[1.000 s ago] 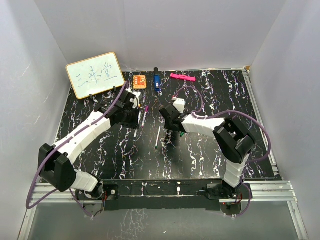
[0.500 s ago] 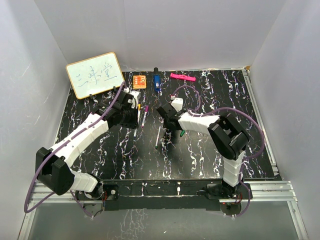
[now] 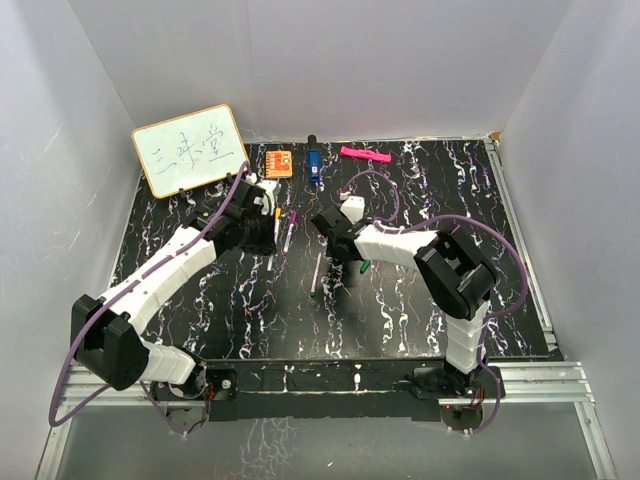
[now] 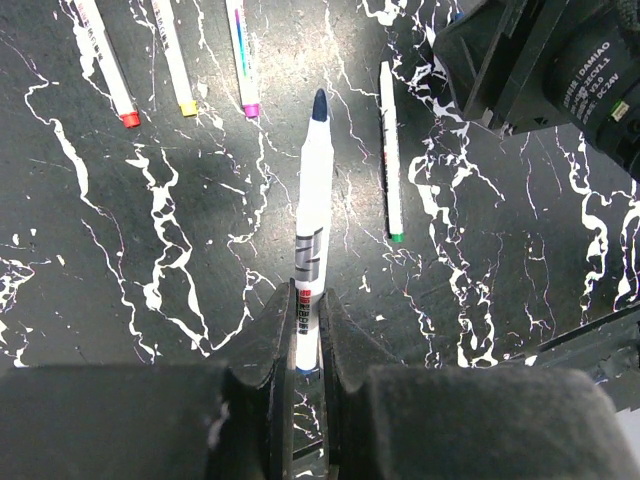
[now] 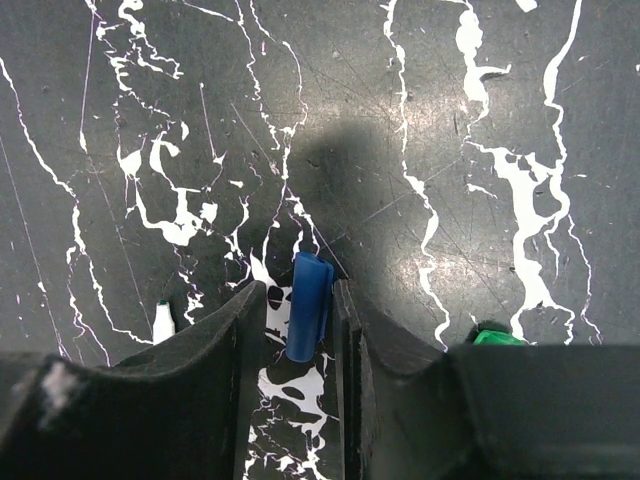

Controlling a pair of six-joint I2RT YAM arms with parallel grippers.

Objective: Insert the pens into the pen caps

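Note:
My left gripper point(image 4: 308, 300) is shut on a white pen with a dark blue tip point(image 4: 313, 210), which points away from it well above the table. Red-tipped point(image 4: 110, 65), yellow-tipped point(image 4: 172, 60) and purple-tipped point(image 4: 241, 60) pens lie side by side beyond it. A green-tipped pen point(image 4: 390, 150) lies to their right. My right gripper point(image 5: 298, 292) is open, low over the table. A blue cap point(image 5: 309, 305) lies between its jaws, against the right finger and clear of the left one. A green cap point(image 5: 497, 338) lies just right of that gripper. Yellow and purple caps are on their pens.
A whiteboard point(image 3: 190, 150) stands at the back left. An orange block point(image 3: 279, 162), a chunky blue object point(image 3: 313, 165) and a pink marker point(image 3: 365, 154) lie along the back edge. The two grippers point(image 3: 270, 238) point(image 3: 337, 240) are close together mid-table. White walls surround the table.
The right gripper has shifted a little to the left, over the blue cap. The left arm has swung slightly left and back, still holding its pen.

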